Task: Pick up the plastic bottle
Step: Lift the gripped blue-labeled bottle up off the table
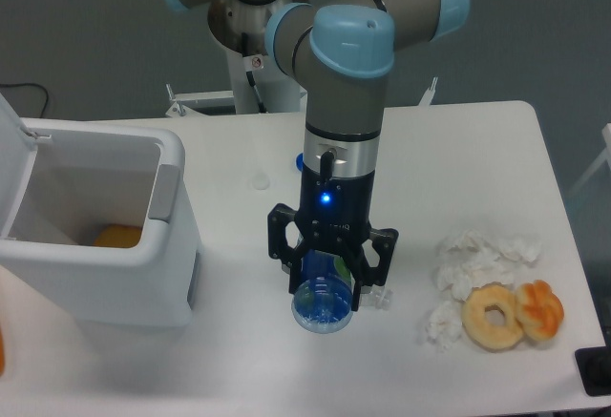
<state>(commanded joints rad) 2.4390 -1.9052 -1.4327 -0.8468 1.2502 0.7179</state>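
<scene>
The translucent blue plastic bottle (323,304) is held with its round base towards the camera, and the white table (458,150) shows around it. A blue bit that looks like its cap (300,161) shows behind the arm. The arm hides the bottle's middle. My gripper (330,279) points down at a slant over the base end. Its black fingers (361,274) press against both sides of the bottle. I cannot tell whether the bottle is off the table.
A white open bin (105,236) with something orange inside stands at the left. Crumpled white tissues (477,260), a doughnut (494,317) and an orange pastry (540,309) lie at the right. A small clear piece (382,299) lies beside the gripper.
</scene>
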